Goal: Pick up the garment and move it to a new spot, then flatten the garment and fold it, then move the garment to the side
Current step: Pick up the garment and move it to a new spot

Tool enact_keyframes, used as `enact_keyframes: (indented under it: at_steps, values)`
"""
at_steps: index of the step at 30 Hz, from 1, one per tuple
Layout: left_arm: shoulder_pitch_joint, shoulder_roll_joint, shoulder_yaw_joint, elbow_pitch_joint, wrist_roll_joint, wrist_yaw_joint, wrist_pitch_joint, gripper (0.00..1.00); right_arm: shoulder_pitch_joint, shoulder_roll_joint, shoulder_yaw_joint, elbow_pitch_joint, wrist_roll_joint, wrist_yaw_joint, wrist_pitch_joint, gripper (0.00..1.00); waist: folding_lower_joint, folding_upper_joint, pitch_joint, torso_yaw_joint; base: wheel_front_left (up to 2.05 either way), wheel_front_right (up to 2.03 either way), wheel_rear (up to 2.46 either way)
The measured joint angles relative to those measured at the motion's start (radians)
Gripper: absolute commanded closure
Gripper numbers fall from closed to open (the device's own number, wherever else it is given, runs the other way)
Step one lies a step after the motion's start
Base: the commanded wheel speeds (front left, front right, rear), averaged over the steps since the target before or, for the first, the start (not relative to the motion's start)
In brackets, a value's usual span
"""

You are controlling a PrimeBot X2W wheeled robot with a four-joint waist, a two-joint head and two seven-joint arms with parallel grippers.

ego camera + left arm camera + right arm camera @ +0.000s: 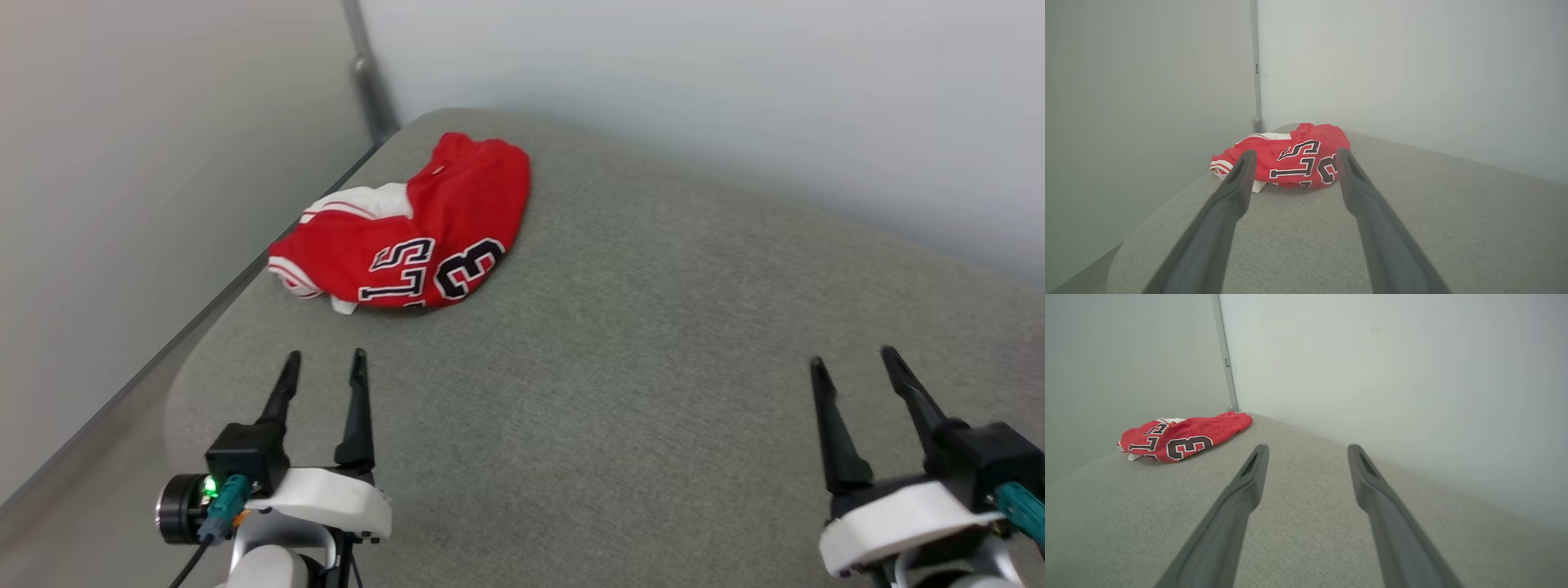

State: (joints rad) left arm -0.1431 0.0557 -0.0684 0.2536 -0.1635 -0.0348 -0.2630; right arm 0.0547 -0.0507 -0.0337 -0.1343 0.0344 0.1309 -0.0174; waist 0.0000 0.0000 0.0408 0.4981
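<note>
The garment (416, 233) is a red jersey with white sleeve parts, striped trim and black white-outlined characters, lying crumpled in a heap at the far left corner of the grey fabric surface (637, 343). My left gripper (325, 358) stands open near the front left, a short way in front of the heap and apart from it. In the left wrist view the garment (1290, 159) sits straight ahead beyond the left gripper (1293, 155). My right gripper (849, 358) is open at the front right, far from the cloth. The right wrist view shows the garment (1182, 437) off to the left of the right gripper (1306, 448).
Pale walls close the left side and the back, meeting at a corner with a grey vertical strip (369, 77) just behind the garment. The surface's rounded left edge (184, 384) drops to a floor strip beside the left arm. Bare grey fabric spreads across the middle and right.
</note>
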Motion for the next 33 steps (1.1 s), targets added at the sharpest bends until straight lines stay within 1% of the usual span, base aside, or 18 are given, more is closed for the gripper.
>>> enact_keyframes:
  at_steps: [2,6,11,17,20,24,25,26,29,33]
  values:
    - [0.008,0.0,0.018,-0.016,-0.007,0.006,0.0,0.0,-0.028,0.0,0.026,0.001,-0.004,0.0,0.004,0.0,0.0,0.0,0.009,0.025,0.0,0.0,0.0]
    - [0.021,-0.002,0.042,-0.048,-0.015,0.02,0.0,0.0,-0.076,0.001,0.068,0.016,-0.014,0.0,0.014,0.0,0.0001,0.0,0.043,0.045,0.0,0.0,0.0]
    - [0.034,-0.004,0.06,-0.076,-0.019,0.03,0.0,0.0,-0.121,-0.003,0.096,0.038,-0.018,0.0,0.017,0.0,0.0001,0.0,0.071,0.055,0.0,0.0,0.0]
    - [0.034,-0.004,0.065,-0.089,-0.025,0.034,0.0,0.0,-0.143,-0.015,0.105,0.051,-0.018,0.0,0.017,0.0,0.0,0.0,0.088,0.057,0.0,0.0,0.0]
    - [0.006,-0.004,0.055,-0.077,-0.023,0.025,0.0,0.0,-0.152,-0.019,0.1,0.051,-0.018,0.0,0.018,0.0,0.0,0.0,0.098,0.056,0.0,0.0,0.0]
    - [-0.119,0.004,0.039,-0.031,-0.009,-0.007,0.0,0.0,-0.154,-0.023,0.076,0.03,-0.024,0.0,0.024,0.0,0.0001,0.0,0.12,0.053,0.0,0.0,0.0]
    - [-0.166,0.01,0.035,-0.01,-0.009,-0.016,0.0,0.0,-0.153,-0.024,0.067,0.02,-0.029,0.0,0.027,0.0,0.0001,0.0,0.128,0.052,0.0,0.0,0.0]
    - [-0.259,0.036,0.04,0.027,-0.011,-0.027,0.011,0.0,-0.155,-0.027,0.073,0.0,-0.035,0.0,0.039,0.0,0.0001,0.0,0.142,0.045,0.0,0.0,0.0]
    - [-0.399,0.101,0.066,0.075,-0.022,-0.038,0.056,0.0,-0.18,-0.036,0.091,-0.028,-0.039,0.0,0.054,0.0,0.0,0.0,0.166,0.009,0.0,0.0,0.0]
    - [-0.553,0.191,0.084,0.16,-0.051,-0.064,0.168,0.0,-0.211,-0.05,0.094,-0.053,-0.042,0.0,0.062,0.0,0.0001,0.0,0.223,-0.058,0.0,0.0,0.0]
